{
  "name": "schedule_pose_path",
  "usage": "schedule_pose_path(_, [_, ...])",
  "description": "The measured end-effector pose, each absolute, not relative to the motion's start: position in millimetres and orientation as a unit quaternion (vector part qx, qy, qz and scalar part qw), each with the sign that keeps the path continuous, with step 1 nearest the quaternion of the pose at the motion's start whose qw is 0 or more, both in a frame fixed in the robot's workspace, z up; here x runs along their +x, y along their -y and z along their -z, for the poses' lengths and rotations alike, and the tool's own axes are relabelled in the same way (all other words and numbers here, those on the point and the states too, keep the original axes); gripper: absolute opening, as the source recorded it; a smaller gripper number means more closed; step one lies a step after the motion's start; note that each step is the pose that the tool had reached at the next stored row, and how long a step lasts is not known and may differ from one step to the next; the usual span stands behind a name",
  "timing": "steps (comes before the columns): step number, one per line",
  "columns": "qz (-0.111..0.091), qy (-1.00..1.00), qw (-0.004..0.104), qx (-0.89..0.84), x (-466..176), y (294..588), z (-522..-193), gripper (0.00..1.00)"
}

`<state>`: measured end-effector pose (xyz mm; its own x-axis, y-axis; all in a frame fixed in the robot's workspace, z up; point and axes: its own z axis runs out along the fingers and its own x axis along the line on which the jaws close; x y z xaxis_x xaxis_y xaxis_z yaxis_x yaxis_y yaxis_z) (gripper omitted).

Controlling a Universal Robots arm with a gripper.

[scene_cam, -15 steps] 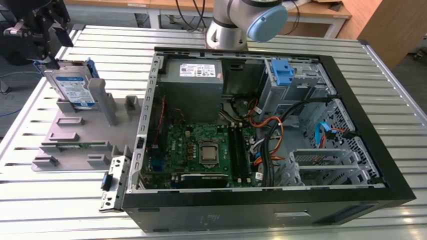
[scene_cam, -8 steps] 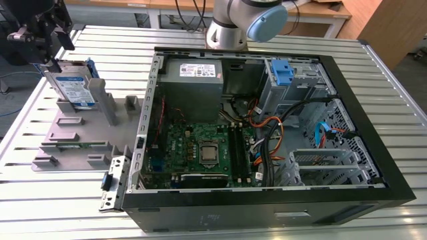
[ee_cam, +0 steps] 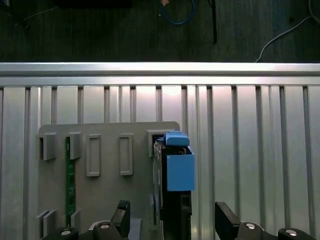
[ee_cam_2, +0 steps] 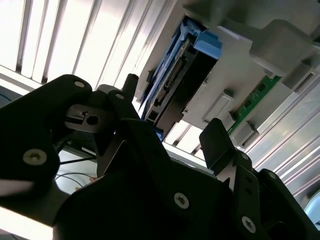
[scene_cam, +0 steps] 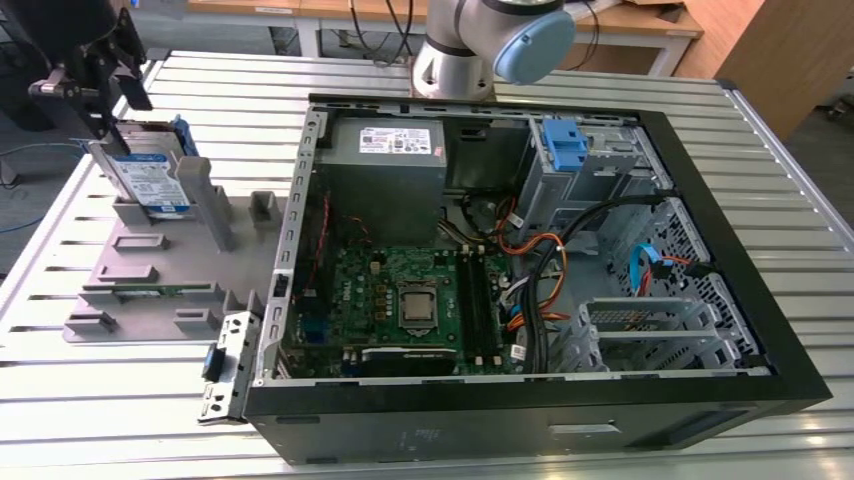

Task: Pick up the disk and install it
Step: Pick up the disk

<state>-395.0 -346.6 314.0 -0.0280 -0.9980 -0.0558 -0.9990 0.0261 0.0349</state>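
The disk (scene_cam: pixel 147 176), a silver-grey drive with a white-and-blue label in a blue carrier, stands on edge in a slot of the grey holder (scene_cam: pixel 140 285) at the exterior view's left. My gripper (scene_cam: pixel 118 105) hangs just above its top edge, open. In the first wrist view the disk (ee_cam: pixel 180 172) shows edge-on, and the gripper (ee_cam: pixel 173 216) has one black finger on each side of it, both apart from it. The second wrist view gives the same straddle: disk (ee_cam_2: pixel 172 82) and gripper (ee_cam_2: pixel 173 107).
An open computer case (scene_cam: pixel 287 200) lies at the exterior view's right, with motherboard, cables, a grey power supply (scene_cam: pixel 387 150) and a drive bay holding a blue bracket (scene_cam: pixel 567 145). A green memory stick (ee_cam: pixel 70 175) sits in the holder. The arm's base (scene_cam: pixel 461 50) stands behind the case.
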Motion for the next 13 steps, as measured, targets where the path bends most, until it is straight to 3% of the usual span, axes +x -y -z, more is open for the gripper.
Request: schedule_pose_path(13, [-0.032, -0.692, 0.006, -0.721, -395, 347, -294, 0.76])
